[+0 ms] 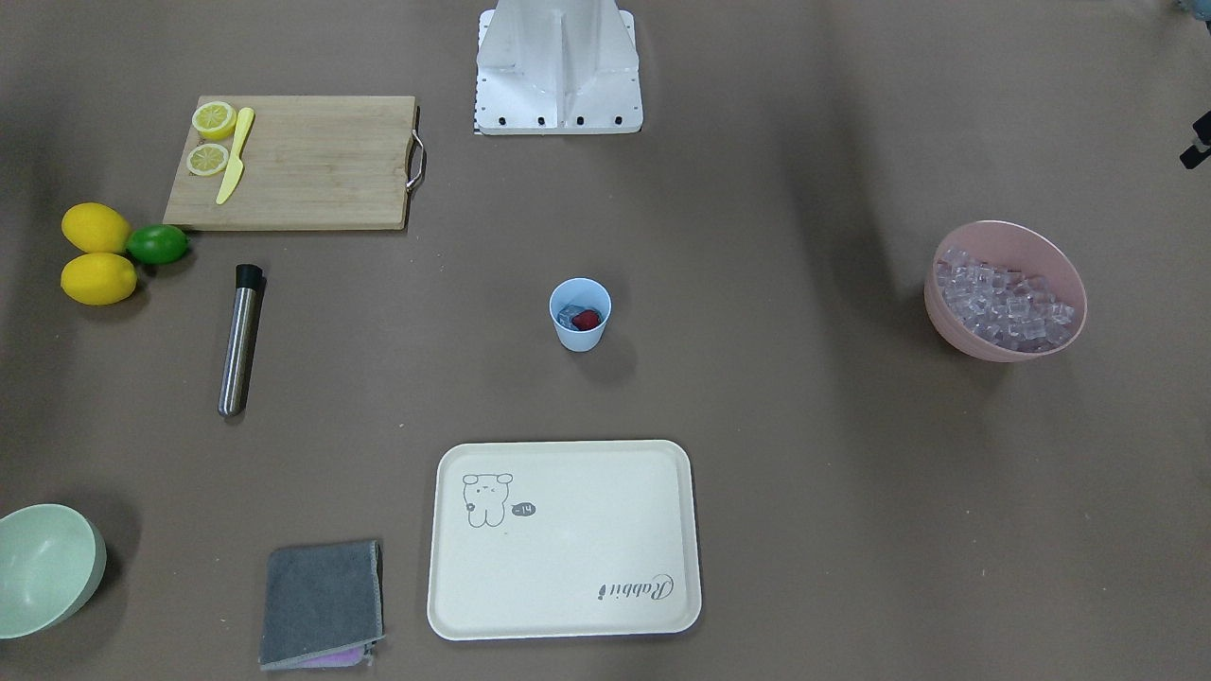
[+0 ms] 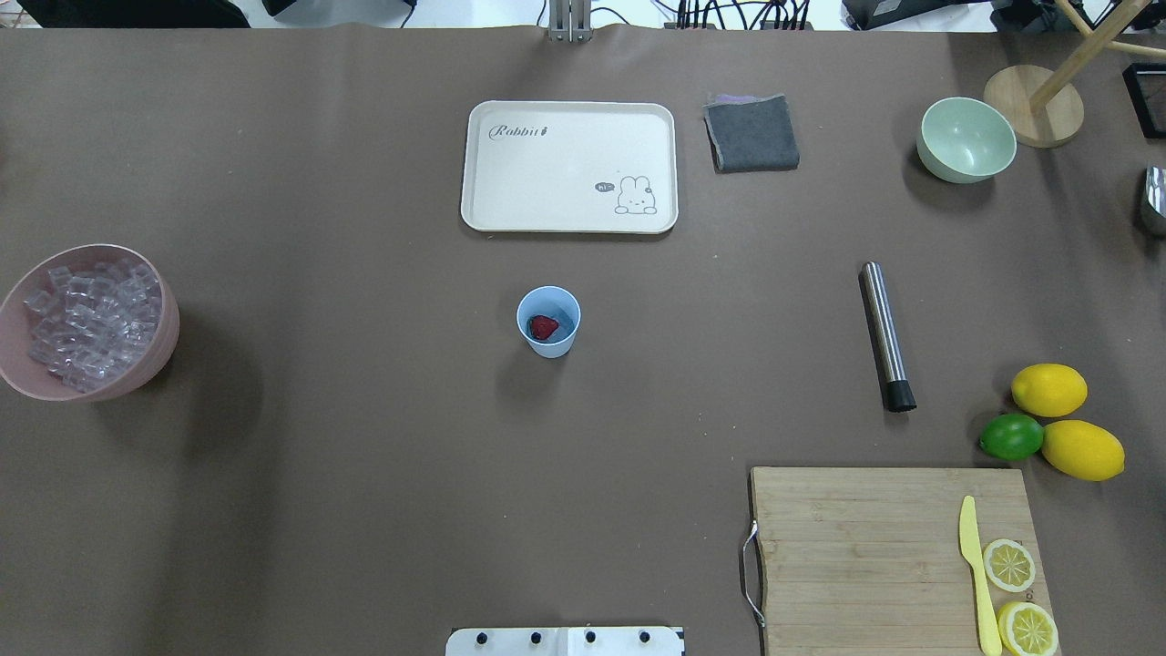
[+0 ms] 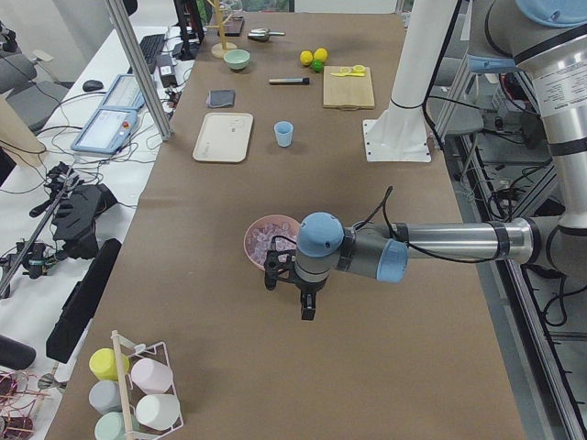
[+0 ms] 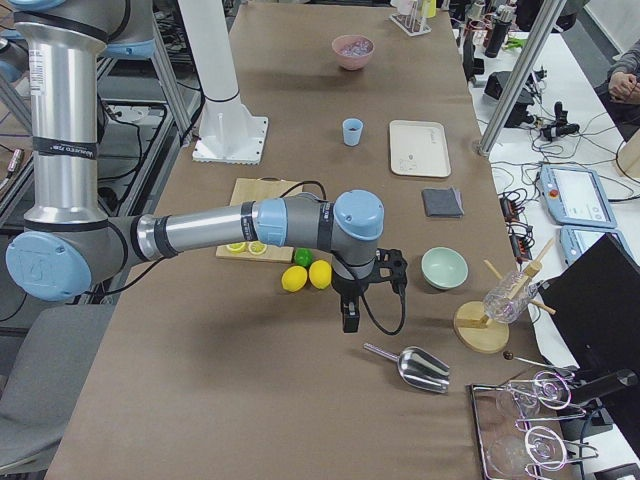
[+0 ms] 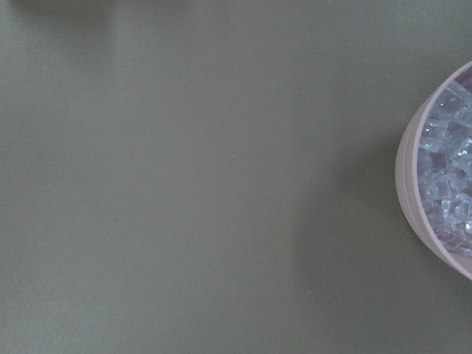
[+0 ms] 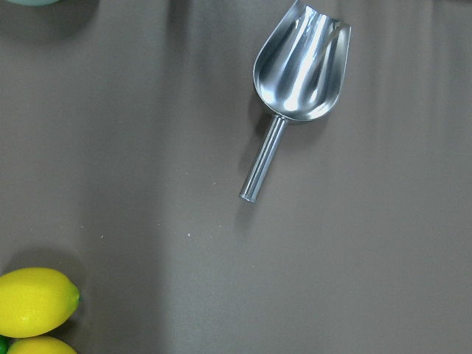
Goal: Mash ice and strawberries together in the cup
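The light blue cup (image 1: 580, 314) stands upright mid-table, also in the overhead view (image 2: 548, 321). Inside it lie a red strawberry (image 1: 587, 321) and a clear ice cube (image 1: 568, 315). More ice (image 1: 1005, 301) fills the pink bowl (image 1: 956, 331). A steel muddler (image 1: 240, 339) with a black end lies flat, well off to the side of the cup. My left gripper (image 3: 307, 307) hangs beside the pink bowl; my right gripper (image 4: 349, 318) hangs beyond the lemons, near a metal scoop (image 6: 299, 70). Both show only in side views, and both are wide open.
A cream tray (image 1: 564, 605), a grey cloth (image 1: 322, 603) and a pale green bowl (image 1: 43, 567) lie across the table. A wooden cutting board (image 1: 303, 165) holds two lemon halves and a yellow knife (image 1: 234, 156). Two lemons (image 1: 96, 227) and a lime (image 1: 158, 244) sit beside it.
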